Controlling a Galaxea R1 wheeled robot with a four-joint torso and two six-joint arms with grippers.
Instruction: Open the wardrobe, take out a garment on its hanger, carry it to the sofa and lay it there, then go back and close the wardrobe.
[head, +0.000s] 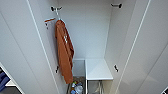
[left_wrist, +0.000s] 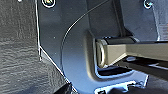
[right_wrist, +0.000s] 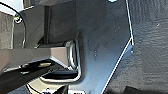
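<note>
Wardrobe (head: 140, 37) open, orange jacket (head: 64, 53) hanging limp at left, no maroon garment seen, likely soft, best taken by hanger; both hands open.

Head view: white wardrobe (head: 85, 32) interior, both doors swung open, left door (head: 20, 45) & right door (head: 150, 50) plain white, evenly lit, no hard shadows. Dark brackets up top at each side, e.g. right bracket (head: 116, 5). Orange jacket (head: 64, 52) hangs at the left side, near the left wall. Low down on the right, white shelf (head: 98, 70) w/ a vertical divider at its left edge. Small clutter (head: 76, 88) on the bottom, left of the divider; items too blurred to ID. Wrist views: dark textured floor (left_wrist: 17, 50), looks like carpet.
</note>
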